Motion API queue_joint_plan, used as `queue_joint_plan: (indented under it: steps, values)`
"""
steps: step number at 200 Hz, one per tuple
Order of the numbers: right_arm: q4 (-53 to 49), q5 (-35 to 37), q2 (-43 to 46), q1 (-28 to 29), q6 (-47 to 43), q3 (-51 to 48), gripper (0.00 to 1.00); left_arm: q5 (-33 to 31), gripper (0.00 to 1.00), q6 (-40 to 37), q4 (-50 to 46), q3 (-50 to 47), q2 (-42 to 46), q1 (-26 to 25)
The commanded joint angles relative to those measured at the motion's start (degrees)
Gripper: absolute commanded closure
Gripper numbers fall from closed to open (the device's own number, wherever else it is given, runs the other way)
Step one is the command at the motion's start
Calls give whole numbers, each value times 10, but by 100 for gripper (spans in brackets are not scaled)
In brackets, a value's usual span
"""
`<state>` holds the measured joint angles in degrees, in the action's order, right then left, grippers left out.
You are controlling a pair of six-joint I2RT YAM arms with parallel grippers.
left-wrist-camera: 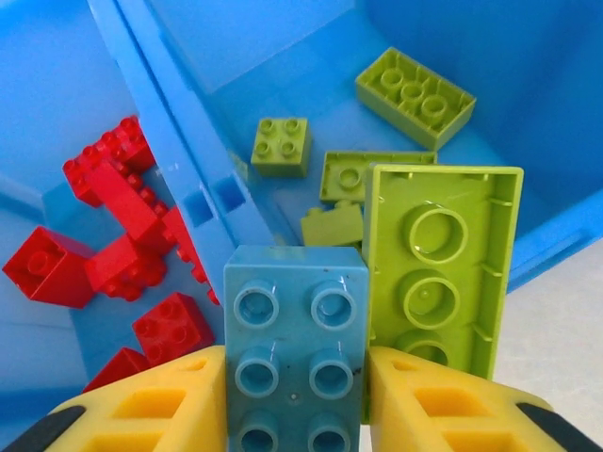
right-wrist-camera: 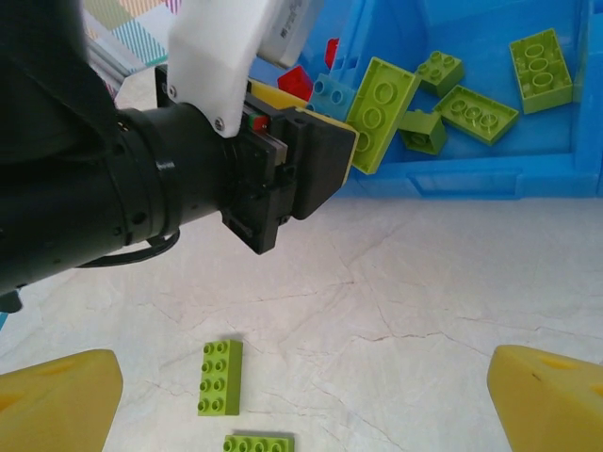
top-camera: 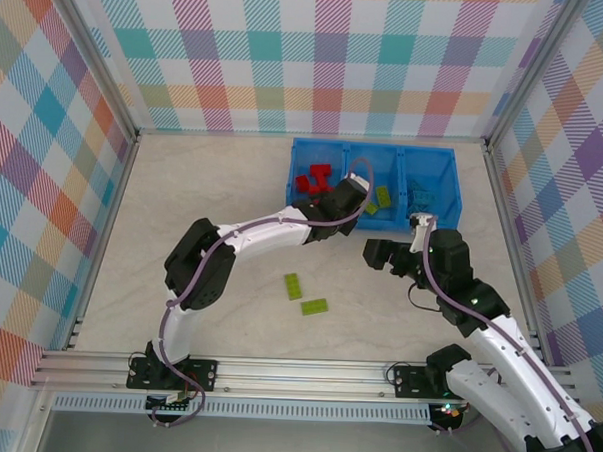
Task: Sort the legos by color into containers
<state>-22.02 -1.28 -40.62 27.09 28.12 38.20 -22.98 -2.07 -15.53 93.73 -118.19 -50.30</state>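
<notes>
1 light blue lego [left-wrist-camera: 295,339] clamped across smooth sides in left end effector [left-wrist-camera: 297,400]; judged rigid, light, slick. Found right end effector [right-wrist-camera: 301,400] open, empty.

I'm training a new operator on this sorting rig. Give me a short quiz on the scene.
1. Which colour is the brick held in the left gripper? A red, B light blue, C white.
2. True or false: the right gripper is shut on a brick.
3. Fill in: ___ green bricks lie on the table.
Key: 1 B; 2 false; 3 two.
</notes>
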Motion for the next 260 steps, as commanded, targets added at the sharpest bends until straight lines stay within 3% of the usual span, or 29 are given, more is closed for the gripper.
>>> queue_joint_plan:
  steps: [1,32,37,54,86,119,160,190,203,228,260]
  values:
    - [-7,4,10,3,11,-9,0,-24,59,21,-9,11,0,-9]
    - [0,-7,5,3,12,-8,0,-20,56,22,-9,16,-5,-9]
    - [-1,-9,5,4,13,-8,0,-20,48,21,-9,17,-5,-9]
    - [-1,-11,5,4,13,-8,0,-24,37,24,-9,24,-9,-9]
    - [-9,-10,13,4,10,-6,0,-14,37,33,6,30,-12,-11]
    - [-21,0,15,4,10,-7,0,-10,38,46,37,-28,39,-22]
    - [-63,-6,-21,4,-1,-7,0,3,38,78,65,-172,203,-24]
    - [-84,-75,-98,7,-29,-1,1,25,38,45,33,-281,357,-24]
    - [-83,-92,-145,24,-52,1,2,63,38,9,5,-320,432,-25]
    - [-71,-58,-250,91,-103,19,0,175,35,-100,-104,-373,562,-26]
    - [-16,-35,-357,126,-158,48,0,276,28,-238,-277,-403,657,-30]
